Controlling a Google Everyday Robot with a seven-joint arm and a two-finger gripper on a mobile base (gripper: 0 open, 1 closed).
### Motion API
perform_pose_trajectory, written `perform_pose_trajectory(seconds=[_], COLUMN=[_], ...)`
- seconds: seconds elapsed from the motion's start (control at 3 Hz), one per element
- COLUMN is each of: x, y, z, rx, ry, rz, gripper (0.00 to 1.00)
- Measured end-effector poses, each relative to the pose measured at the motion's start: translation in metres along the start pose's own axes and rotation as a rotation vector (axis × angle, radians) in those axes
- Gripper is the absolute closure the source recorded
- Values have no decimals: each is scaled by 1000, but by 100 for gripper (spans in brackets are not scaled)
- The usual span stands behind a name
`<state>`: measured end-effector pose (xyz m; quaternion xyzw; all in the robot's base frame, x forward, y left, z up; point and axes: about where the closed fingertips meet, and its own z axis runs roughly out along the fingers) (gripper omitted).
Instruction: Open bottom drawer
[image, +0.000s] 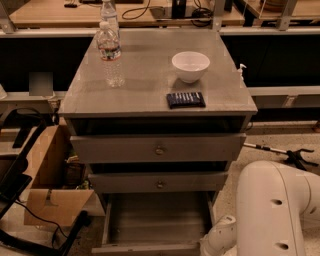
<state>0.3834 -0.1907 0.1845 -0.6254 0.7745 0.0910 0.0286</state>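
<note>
The grey cabinet (150, 102) has three drawers. The bottom drawer (155, 220) stands pulled out toward me, its plain grey inside showing and its front panel at the frame's lower edge. Its knob is hidden. Above it, the middle drawer (125, 183) and the top drawer (115, 149) sit slightly out, each with a small round knob. My white arm (272, 210) fills the lower right, and a link of it (220, 240) reaches down beside the open drawer's right corner. The gripper is out of view, below the frame.
On the cabinet top stand two water bottles (111, 55), a white bowl (190, 66) and a dark flat packet (185, 99). An open cardboard box (50, 190) and black cables lie on the floor to the left. A workbench (60, 15) runs behind.
</note>
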Motion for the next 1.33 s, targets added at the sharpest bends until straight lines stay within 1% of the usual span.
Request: perform_pose_trajectory(seconds=[0.33, 0.67, 1.0, 1.33], x=[0, 0, 0, 0], y=[0, 0, 0, 0], z=[0, 0, 0, 0], rx=[0, 0, 0, 0], ry=[0, 0, 0, 0], rz=[0, 0, 0, 0], gripper=[50, 19, 0, 0])
